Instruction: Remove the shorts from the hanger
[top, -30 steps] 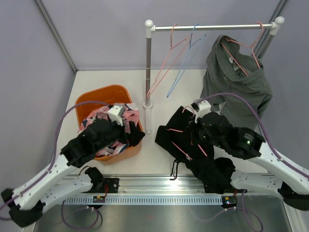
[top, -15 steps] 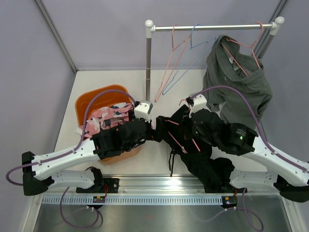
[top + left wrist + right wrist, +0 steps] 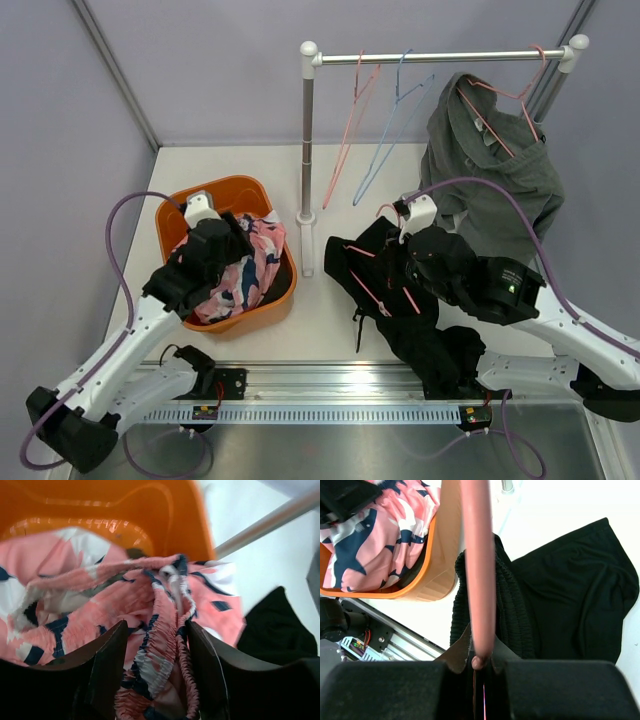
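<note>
Black shorts (image 3: 385, 300) (image 3: 570, 595) hang on a pink hanger (image 3: 375, 292) (image 3: 477, 570) held low over the table's middle. My right gripper (image 3: 408, 265) (image 3: 481, 655) is shut on that hanger's bar. Dark grey-green shorts (image 3: 495, 180) hang from another pink hanger (image 3: 500, 95) on the rail at the back right. Pink shorts with navy-and-white print (image 3: 245, 275) (image 3: 125, 590) lie in the orange basket (image 3: 215, 190) (image 3: 150, 510). My left gripper (image 3: 215, 262) (image 3: 156, 675) is down in the basket, its jaws half apart around the bunched pink waistband.
The rail's upright post (image 3: 306, 150) stands between the basket and the black shorts. An empty pink hanger (image 3: 345, 150) and an empty blue hanger (image 3: 385, 140) dangle from the rail. Grey walls close in on both sides. A metal track (image 3: 340, 410) runs along the near edge.
My left arm swung from the table's middle back over the basket, and its jaws narrowed around the pink waistband. The right gripper shifted slightly with the hanger.
</note>
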Robot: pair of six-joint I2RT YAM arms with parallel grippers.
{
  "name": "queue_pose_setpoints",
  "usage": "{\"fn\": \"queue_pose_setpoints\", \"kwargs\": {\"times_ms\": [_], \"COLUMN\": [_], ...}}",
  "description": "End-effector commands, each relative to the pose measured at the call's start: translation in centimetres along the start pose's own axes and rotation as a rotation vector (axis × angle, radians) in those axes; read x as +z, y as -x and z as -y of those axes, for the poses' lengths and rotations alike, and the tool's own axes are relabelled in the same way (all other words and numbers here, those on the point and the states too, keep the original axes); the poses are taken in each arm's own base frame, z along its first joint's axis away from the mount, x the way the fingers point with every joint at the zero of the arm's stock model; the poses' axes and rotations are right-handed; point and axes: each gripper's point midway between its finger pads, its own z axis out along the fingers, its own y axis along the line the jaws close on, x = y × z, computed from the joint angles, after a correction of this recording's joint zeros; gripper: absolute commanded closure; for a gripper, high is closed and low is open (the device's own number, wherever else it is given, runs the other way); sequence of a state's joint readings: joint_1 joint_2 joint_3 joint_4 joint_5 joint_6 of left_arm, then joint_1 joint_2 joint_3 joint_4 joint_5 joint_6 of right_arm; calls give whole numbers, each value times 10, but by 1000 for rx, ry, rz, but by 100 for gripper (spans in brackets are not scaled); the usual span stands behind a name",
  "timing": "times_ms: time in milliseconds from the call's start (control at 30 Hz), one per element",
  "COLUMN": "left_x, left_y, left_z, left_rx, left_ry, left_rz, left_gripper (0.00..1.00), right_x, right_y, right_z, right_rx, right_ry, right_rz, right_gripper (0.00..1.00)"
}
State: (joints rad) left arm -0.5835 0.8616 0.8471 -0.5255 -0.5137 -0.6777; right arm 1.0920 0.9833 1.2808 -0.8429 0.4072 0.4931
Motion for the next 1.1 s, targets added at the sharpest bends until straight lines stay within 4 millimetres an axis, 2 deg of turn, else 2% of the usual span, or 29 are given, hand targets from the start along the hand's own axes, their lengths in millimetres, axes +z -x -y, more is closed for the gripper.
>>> {"fn": "queue_pose_setpoints", "kwargs": {"times_ms": [0, 33, 100, 133, 233, 267, 367, 400, 467, 500, 567, 633, 767, 900, 933, 1000, 1033, 1067], "left_x": [18, 26, 38, 44, 50, 49, 35, 24, 11, 0, -17, -34, -52, -67, -74, -74, -81, -81], "left_y": [-21, -28, -43, -50, -55, -52, -21, -3, 19, 38, 57, 78, 93, 91, 86, 80, 69, 68], "left_z": [-4, -17, -21, -31, -42, -43, -45, -44, -43, -40, -38, -29, -7, 25, 40, 51, 69, 75], "left_rx": [-108, -136, -167, -187, -216, -217, -213, -197, -179, -172, -141, -123, -89, -65, -49, -30, -6, -2], "left_ry": [-55, -21, -14, 11, 52, 55, 61, 43, 31, 21, 1, -39, -157, -282, -331, -334, -391, -388], "left_rz": [-108, -125, -187, -208, -223, -211, -105, -39, 27, 75, 128, 173, 182, 158, 139, 131, 102, 108], "left_gripper": [46, 46, 46, 46, 46, 39, 27, 14, 1, 1, 1, 1, 1, 1, 1, 1, 1, 1], "right_x": [-13, -13, -14, -14, -16, -16, -17, -17, -18, -19, -18, -18, -18, -17, -17, -16, -17, -16], "right_y": [30, 30, 29, 28, 26, 25, 22, 22, 22, 23, 24, 25, 28, 32, 34, 36, 38, 38], "right_z": [-13, -14, -13, -13, -11, -10, -8, -8, -8, -8, -9, -9, -10, -11, -11, -12, -13, -13], "right_rx": [40, 40, 37, 37, 41, 40, 39, 39, 38, 39, 37, 37, 37, 33, 34, 29, 28, 27], "right_ry": [53, 58, 57, 59, 56, 55, 53, 53, 53, 57, 57, 55, 55, 48, 48, 45, 45, 43], "right_rz": [89, 88, 85, 82, 82, 80, 74, 74, 75, 75, 77, 81, 88, 94, 100, 98, 104, 100], "right_gripper": [100, 100, 100, 100, 100, 100, 100, 100, 100, 100, 100, 100, 100, 100, 100, 100, 100, 100]}}
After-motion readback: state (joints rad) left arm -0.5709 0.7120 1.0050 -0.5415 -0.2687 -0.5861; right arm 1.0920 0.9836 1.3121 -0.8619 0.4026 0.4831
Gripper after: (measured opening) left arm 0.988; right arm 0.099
